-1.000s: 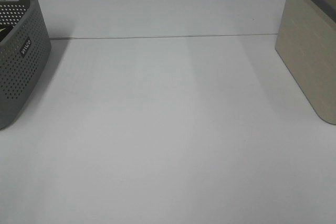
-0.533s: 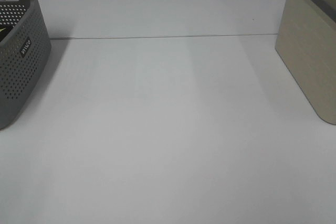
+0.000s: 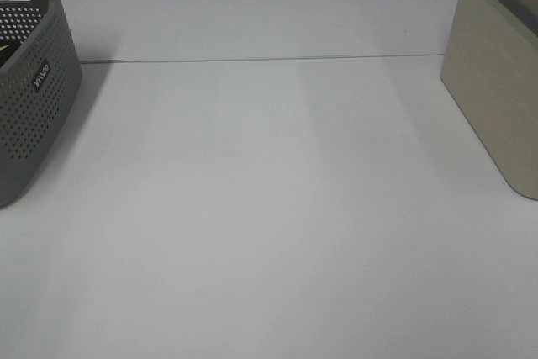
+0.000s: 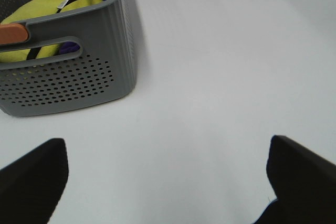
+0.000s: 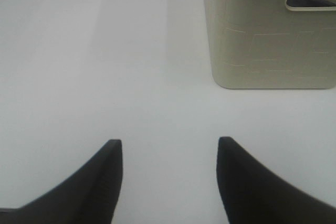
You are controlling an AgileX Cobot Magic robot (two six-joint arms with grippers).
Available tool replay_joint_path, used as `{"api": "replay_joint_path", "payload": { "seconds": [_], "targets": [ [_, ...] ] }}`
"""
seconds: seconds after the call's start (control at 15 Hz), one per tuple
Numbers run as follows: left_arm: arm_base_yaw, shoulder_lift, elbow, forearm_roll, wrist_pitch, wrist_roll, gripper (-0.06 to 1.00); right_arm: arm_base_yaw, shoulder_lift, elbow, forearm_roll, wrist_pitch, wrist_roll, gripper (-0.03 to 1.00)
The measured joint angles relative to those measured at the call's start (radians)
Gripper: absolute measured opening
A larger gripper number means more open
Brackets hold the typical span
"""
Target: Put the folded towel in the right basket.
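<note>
Beige right basket (image 3: 496, 90) | I see both grippers' fingers (image 5: 107, 177) apart, empty | risk: folded towel unseen, blind reach.

One small label, barely legible

The grey perforated basket (image 3: 29, 90) carries a dark tag (image 3: 40, 76) with white lettering, too small and tilted to read for certain.

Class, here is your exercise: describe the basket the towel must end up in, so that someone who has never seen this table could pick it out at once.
Start from the white table, which carries one basket at each side edge. The target is the right basket, at the right edge of the high view. It is beige with smooth solid walls and a dark rim, whereas the grey basket opposite is perforated with small holes and already holds yellow cloth.
</note>
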Motion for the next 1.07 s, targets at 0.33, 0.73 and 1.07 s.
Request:
{"api": "replay_joint_path", "payload": {
  "seconds": [0.33, 0.73, 1.07],
  "targets": [
    [0.0, 0.0, 0.0, 0.0, 0.0, 0.0, 0.98, 0.0, 0.0, 0.0, 0.003, 0.0, -0.004, 0.53],
    [0.0, 0.0, 0.0, 0.0, 0.0, 0.0, 0.98, 0.0, 0.0, 0.0, 0.004, 0.0, -0.004, 0.53],
    [0.0, 0.0, 0.0, 0.0, 0.0, 0.0, 0.98, 0.0, 0.0, 0.0, 0.004, 0.0, -0.004, 0.53]
  ]
}}
